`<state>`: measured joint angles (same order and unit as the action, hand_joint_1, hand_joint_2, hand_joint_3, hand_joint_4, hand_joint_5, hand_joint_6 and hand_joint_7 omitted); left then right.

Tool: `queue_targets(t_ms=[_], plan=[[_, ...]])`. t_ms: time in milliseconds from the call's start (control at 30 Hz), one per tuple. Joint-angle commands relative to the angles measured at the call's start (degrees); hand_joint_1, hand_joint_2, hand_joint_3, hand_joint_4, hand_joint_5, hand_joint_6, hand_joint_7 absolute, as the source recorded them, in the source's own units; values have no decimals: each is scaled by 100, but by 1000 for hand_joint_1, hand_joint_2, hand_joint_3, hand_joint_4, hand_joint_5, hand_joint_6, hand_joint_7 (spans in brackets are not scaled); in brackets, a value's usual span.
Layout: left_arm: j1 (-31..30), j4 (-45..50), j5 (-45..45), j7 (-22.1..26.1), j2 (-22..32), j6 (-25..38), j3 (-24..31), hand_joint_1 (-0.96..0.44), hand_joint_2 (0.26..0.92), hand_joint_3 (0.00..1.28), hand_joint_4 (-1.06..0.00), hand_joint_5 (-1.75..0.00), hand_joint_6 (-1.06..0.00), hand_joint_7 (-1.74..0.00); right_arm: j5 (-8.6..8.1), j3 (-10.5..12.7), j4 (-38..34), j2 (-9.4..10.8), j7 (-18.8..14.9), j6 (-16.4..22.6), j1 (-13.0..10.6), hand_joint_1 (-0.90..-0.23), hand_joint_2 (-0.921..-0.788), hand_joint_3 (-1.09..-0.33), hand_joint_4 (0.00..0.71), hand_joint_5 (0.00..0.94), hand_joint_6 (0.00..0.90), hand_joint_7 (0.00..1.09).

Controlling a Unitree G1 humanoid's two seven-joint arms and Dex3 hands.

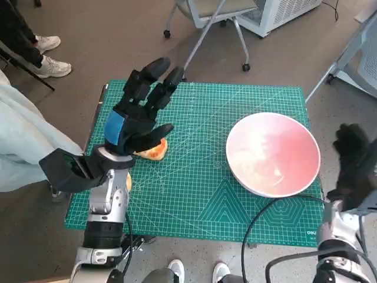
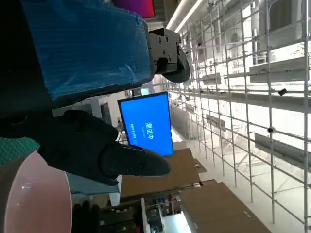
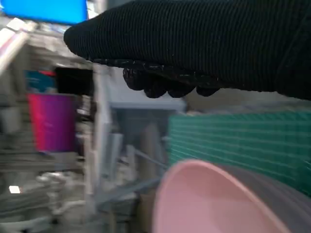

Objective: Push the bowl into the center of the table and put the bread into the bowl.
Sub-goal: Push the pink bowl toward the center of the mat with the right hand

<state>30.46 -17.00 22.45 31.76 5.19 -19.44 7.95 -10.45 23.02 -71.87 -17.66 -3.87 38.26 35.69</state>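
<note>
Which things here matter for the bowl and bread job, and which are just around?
For the job:
bowl, at the mat's right side
bread, under the left hand
right hand, beside the bowl

Just around:
green mat
chair
person's shoes

A robotics lab or test space inside a large office-like hall. A small table is covered by a green cutting mat printed with a grid. Rolling chair legs with castors and a white cabinet stand on grey floor beyond the table's far edge. A person's sneakers show near the far left corner. The left wrist view shows a blue screen, cardboard boxes and tall white metal racking.
</note>
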Motion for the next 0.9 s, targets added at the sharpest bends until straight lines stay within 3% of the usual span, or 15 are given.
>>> queue_targets(t_ms=[33,167,300,733,900], plan=[[-101,139,-28,-20,67,-19,23,-510,921,243,-214,-11,1,-614,-189,95,-160,293,-162,-441,139,-546,-921,-819,145,1,182,268],[-146,200,-45,-41,110,-15,29,-509,921,243,-214,-11,1,-615,-435,281,-184,510,-363,-645,278,-551,-921,-833,142,0,189,266],[-192,250,-49,-46,176,-19,56,-528,921,246,-215,-11,1,-613,-545,336,-185,761,-455,-733,416,-565,-921,-825,138,1,191,262],[-308,365,-10,-31,314,6,121,-530,921,246,-215,-9,1,-568,-419,168,-269,1211,-524,-1022,787,-579,-921,-825,151,6,213,256],[-374,460,-9,-40,359,-13,133,-532,921,246,-216,-9,1,-569,-507,198,-302,1316,-677,-1132,912,-595,-921,-806,163,9,233,256]])
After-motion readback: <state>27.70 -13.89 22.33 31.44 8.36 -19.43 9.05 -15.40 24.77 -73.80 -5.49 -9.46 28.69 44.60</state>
